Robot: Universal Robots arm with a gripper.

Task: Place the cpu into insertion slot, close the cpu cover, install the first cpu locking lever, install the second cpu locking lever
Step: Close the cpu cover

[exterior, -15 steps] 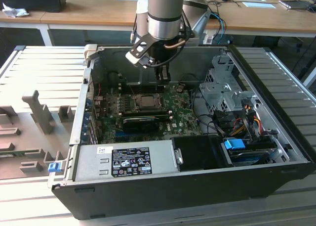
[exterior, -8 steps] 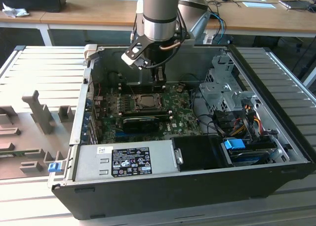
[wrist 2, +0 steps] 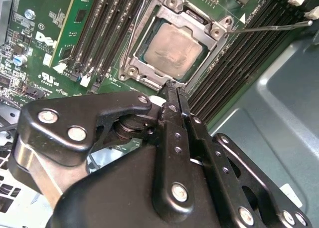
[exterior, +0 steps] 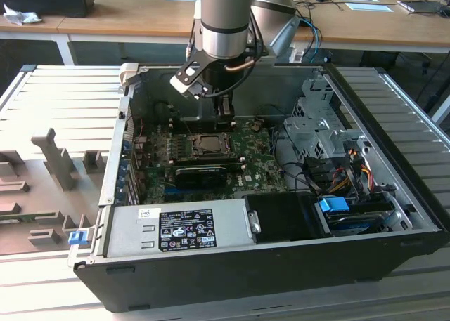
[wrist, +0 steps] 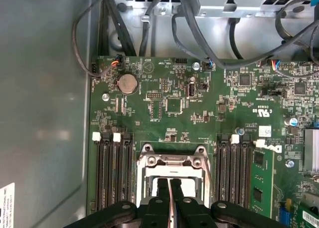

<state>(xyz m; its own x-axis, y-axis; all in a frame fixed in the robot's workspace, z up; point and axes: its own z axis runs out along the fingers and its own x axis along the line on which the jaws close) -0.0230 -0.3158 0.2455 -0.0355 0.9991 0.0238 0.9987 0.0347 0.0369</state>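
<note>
Second wrist view: the black two-fingered gripper (wrist 2: pixel 173 87) is nearly closed, fingers slightly apart, tips seemingly closed on the rim of the square silver metal cpu cover (wrist 2: pixel 214 31); that cover lies flat around the thin square cpu with a dull silver top (wrist 2: pixel 172 51), seated in the socket on the green motherboard (wrist 2: pixel 45 18); a thin metal wire lever (wrist 2: pixel 269 27) juts sideways from the socket's corner over black memory slots (wrist 2: pixel 234 63).
</note>
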